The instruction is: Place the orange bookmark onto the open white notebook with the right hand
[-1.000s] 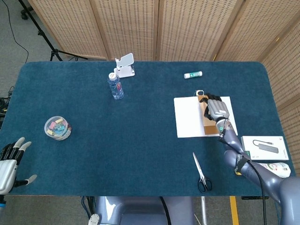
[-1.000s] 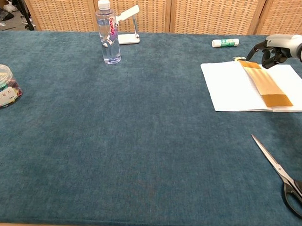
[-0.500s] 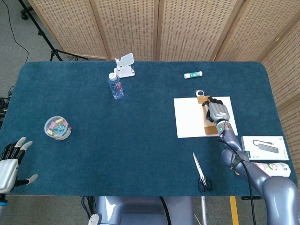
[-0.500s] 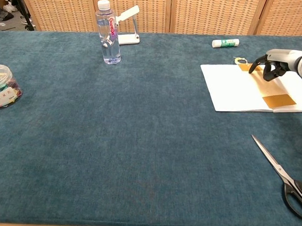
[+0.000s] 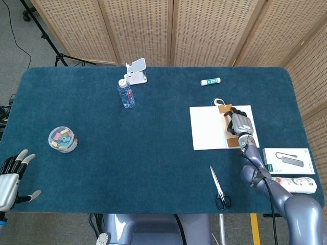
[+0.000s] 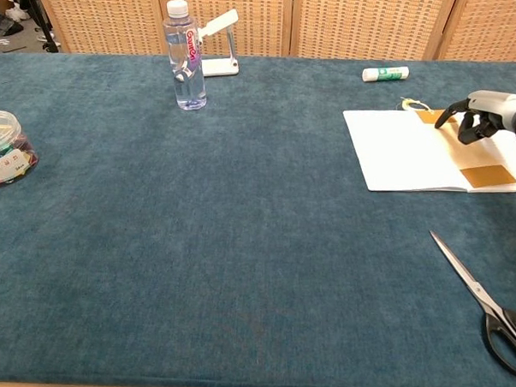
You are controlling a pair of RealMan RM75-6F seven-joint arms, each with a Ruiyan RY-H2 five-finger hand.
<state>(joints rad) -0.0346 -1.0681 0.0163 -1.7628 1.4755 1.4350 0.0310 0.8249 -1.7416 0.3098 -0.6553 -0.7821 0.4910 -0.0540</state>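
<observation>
Orange bookmark [image 5: 225, 124]: laid flat on open white notebook [image 5: 208, 128].
Right hand [image 5: 239, 123] positioned above it, fingers [image 6: 461, 108] curled, nothing pinched.

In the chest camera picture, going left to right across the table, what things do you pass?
Plastic jar → water bottle → phone stand → glue stick → open notebook. The bookmark, right hand and scissors overlap at the far right, so I leave them unordered.
</observation>
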